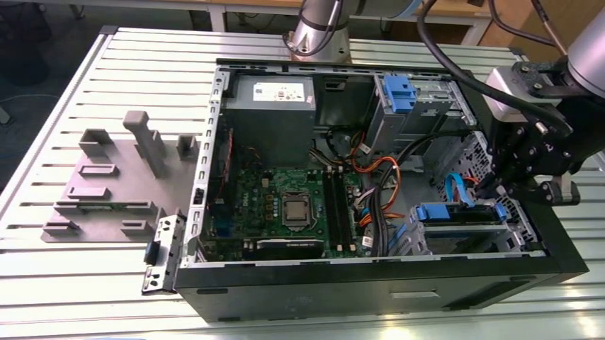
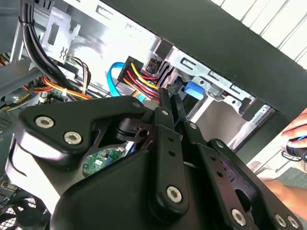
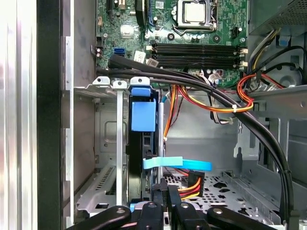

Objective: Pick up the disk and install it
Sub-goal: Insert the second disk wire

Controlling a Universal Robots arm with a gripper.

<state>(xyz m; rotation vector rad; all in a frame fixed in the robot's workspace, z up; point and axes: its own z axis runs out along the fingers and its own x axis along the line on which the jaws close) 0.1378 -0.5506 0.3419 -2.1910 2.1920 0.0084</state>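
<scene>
The disk (image 3: 143, 115) stands on edge in a slot of the grey drive cage (image 3: 103, 86) in the first wrist view, its blue carrier tab facing the camera. In the exterior view its blue carrier (image 1: 443, 212) sits in the cage at the case's corner, on the exterior view's right. My gripper (image 1: 503, 193) hangs over that cage just past the disk's end. In both wrist views the black fingers (image 3: 158, 196) press together with nothing between them. In the second wrist view the gripper (image 2: 170, 96) is close beside the blue tab (image 2: 194, 88).
The open computer case (image 1: 378, 276) lies on a slatted table. It holds a motherboard (image 1: 288, 205), a grey power supply (image 1: 274, 95) and an upper cage with a blue clip (image 1: 402, 95). Cables (image 3: 216, 103) and a blue flat cable (image 3: 177, 164) cross near the disk. A hand (image 2: 292, 143) is outside the case.
</scene>
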